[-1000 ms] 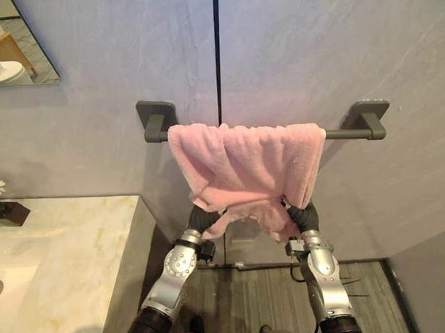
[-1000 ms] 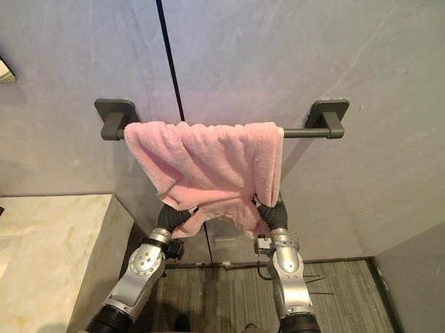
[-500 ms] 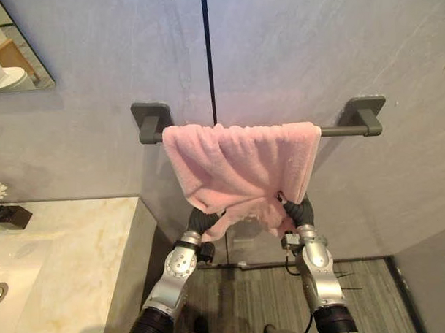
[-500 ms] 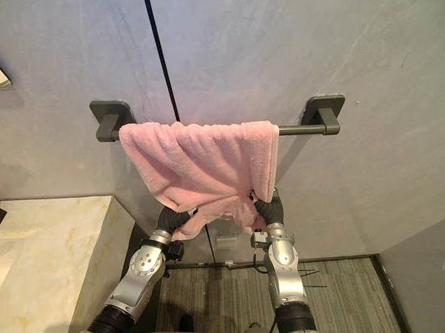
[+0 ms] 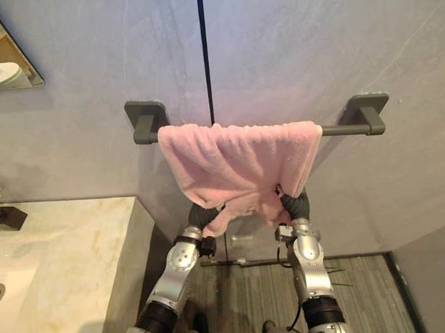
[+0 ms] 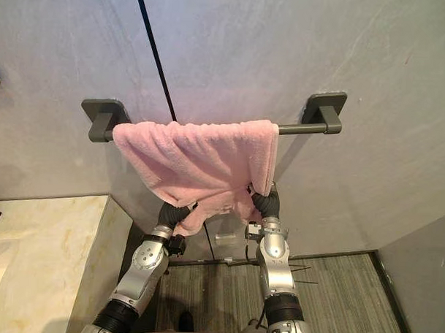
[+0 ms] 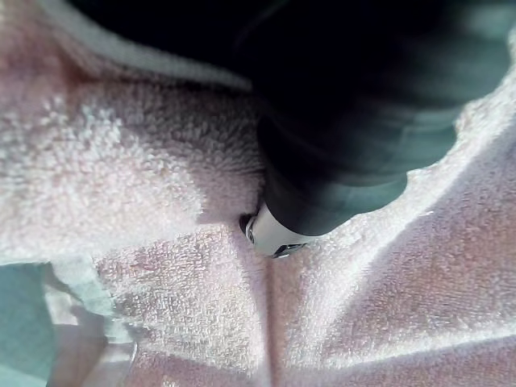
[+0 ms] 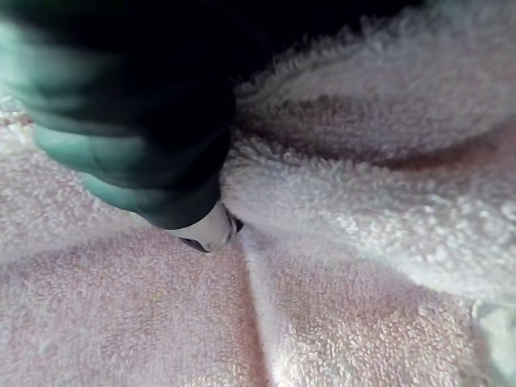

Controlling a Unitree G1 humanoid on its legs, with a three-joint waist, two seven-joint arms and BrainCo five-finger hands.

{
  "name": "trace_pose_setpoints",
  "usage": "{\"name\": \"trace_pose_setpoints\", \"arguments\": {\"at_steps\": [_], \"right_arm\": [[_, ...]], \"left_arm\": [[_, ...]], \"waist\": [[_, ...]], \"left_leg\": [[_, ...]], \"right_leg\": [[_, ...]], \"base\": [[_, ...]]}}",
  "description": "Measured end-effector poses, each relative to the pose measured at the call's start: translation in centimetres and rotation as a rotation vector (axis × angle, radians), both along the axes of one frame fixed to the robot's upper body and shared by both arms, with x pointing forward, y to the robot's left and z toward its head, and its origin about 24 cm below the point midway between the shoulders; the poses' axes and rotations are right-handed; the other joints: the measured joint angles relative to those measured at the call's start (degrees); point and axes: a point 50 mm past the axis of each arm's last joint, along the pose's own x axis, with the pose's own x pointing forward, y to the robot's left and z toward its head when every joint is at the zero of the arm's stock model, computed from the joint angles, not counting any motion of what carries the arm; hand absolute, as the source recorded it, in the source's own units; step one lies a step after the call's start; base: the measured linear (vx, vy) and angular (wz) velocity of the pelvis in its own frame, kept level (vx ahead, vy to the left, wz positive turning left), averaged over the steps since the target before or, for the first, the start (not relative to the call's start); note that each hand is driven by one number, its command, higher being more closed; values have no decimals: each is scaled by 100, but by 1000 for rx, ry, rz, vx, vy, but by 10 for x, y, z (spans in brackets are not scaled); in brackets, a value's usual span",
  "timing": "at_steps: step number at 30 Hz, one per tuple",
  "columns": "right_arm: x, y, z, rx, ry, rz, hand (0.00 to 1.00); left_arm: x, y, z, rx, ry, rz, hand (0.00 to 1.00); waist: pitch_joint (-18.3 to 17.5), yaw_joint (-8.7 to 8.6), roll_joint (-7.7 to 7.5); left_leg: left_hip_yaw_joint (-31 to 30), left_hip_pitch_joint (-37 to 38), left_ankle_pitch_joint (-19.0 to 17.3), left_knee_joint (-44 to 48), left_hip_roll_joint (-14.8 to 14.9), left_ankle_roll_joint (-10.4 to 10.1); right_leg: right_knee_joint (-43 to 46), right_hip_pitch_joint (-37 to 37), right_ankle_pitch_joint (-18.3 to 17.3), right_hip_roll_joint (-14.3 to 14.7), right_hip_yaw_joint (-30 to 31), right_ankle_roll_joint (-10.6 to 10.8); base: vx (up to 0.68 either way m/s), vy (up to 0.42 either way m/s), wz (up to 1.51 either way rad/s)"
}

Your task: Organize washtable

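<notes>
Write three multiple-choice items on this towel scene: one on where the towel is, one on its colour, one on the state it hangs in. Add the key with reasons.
1. Where is the towel?
A. In a laundry basket
B. Draped over the dark wall rail
C. On a door hook

2. What colour is the towel?
A. Pink
B. White
C. Blue

3. How does the towel hang?
A. Flat and even
B. Folded in a neat half
C. Bunched and uneven, its lower part gathered over the left hand and the right hand

Key:
1 B, since its top edge runs along the rail between the two wall brackets.
2 A, since the cloth is pink in both eye views and both wrist views.
3 C, since the lower edge sags in folds down to both hands.
</notes>
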Motion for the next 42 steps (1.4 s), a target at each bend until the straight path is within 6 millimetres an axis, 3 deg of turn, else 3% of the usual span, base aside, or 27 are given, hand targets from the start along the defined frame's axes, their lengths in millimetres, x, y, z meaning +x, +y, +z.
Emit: {"name": "trace_pose_setpoints", "arguments": {"at_steps": [10, 13, 16, 17, 19, 23, 29, 33, 38, 42], "right_arm": [[-4, -10, -9, 7, 38, -42, 0], [-8, -14, -15, 19, 61, -61, 0], [-16, -37, -21, 37, 84, -142, 0], [-17, -39, -22, 32, 87, -144, 0], [-27, -52, -33, 15, 143, -171, 0], [-57, -62, -73, 38, 359, -228, 0], [-81, -76, -88, 69, 431, -275, 0], [-91, -80, -93, 120, 444, -288, 0], [-104, -97, -86, 117, 416, -373, 0], [-115, -142, -41, 54, 219, -602, 0]], "left_arm": [[-7, 21, -18, 10, 82, 104, 0], [-13, 36, -26, 14, 115, 183, 0], [-28, 66, -46, 45, 218, 305, 0], [-30, 68, -48, 49, 225, 313, 0], [-35, 75, -54, 64, 258, 336, 0], [-42, 80, -59, 69, 290, 348, 0], [-48, 82, -63, 52, 308, 364, 0], [-52, 95, -63, 54, 314, 415, 0], [-56, 107, -49, 34, 248, 467, 0], [-55, 111, -13, -5, 87, 504, 0]], "waist": [[45, -63, -49], [85, -57, -92], [91, -18, -103], [92, -4, -106], [98, 103, -125], [95, 95, -130], [92, 76, -129], [82, 82, -127], [72, 81, -127], [-38, 70, -109]], "left_leg": [[166, 62, -22, -1, 17, -5], [216, 154, -59, -1, 30, -17], [235, 158, -77, -1, 31, -17], [235, 158, -78, -1, 31, -18], [219, 151, -79, 0, 29, -20], [169, 134, -79, 7, 13, -19], [164, 219, -76, 36, 28, -18], [162, 359, -76, 33, 57, -18], [141, 357, -81, 25, 68, -24], [111, 292, -113, 4, 58, -29]], "right_leg": [[-38, 32, 41, 1, 119, -8], [-73, 97, 42, 8, 143, -10], [-84, 95, 41, 6, 136, -10], [-85, 96, 41, 6, 136, -10], [-98, 101, 40, 4, 108, -11], [-139, 143, 40, -9, 27, -11], [-124, 231, 42, 2, 18, -12], [-67, 302, 40, 0, 30, -13], [-24, 281, 37, -7, 25, -11], [-21, 215, 11, -12, 28, -32]], "base": [[-14, -6, -6], [-10, -7, -4], [-12, -10, -3], [0, 0, 0], [7, -18, 5], [12, -21, 7], [-16, -13, 0], [-74, -10, -2], [-72, -6, 1], [-20, -1, -1]]}}
